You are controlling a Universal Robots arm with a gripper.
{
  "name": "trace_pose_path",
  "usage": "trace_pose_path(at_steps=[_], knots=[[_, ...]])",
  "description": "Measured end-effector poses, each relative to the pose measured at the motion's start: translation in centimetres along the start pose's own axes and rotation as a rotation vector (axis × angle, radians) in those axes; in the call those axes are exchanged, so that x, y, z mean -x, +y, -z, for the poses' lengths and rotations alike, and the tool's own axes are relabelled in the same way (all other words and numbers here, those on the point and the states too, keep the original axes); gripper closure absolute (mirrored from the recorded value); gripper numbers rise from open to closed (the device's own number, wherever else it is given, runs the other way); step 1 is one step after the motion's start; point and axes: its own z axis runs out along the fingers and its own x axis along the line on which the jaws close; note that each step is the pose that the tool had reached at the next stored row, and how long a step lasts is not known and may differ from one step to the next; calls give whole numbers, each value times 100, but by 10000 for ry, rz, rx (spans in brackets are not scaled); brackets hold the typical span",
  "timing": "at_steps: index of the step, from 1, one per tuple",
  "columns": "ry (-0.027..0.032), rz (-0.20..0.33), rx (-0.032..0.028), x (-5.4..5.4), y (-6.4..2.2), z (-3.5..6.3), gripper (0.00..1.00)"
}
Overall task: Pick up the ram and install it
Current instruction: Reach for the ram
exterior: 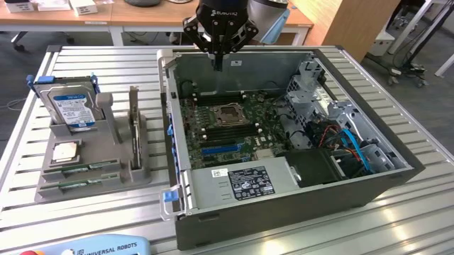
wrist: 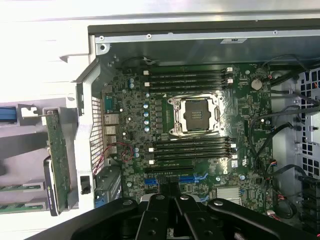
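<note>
Green ram [exterior: 84,168] is lying beside the computer case [exterior: 298,208]. Jaws are hovering above the case, pressed together, empty.

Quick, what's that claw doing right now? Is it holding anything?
Gripper: closed, holding nothing, above the open computer case.

Processor socket [wrist: 195,114] at the middle of the green motherboard [wrist: 131,131]. Black memory slots [wrist: 187,77] in banks on two opposite sides of the socket. Blue expansion slots [wrist: 176,178] just beyond one bank. Gripper [wrist: 170,192], fingers pressed together, over the blue slots. Green ram sticks [wrist: 17,188] outside the case wall [wrist: 85,125], well apart from the socket.
</note>
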Motion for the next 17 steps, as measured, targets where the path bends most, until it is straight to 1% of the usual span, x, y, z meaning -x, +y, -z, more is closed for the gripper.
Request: trace_pose_path(at_steps=[4,7,17], knots=[[0,0,0,-2,0,0,90],[1,0,-2,-29,-2,2,90],[0,-1,0,-230,-17,3,90]])
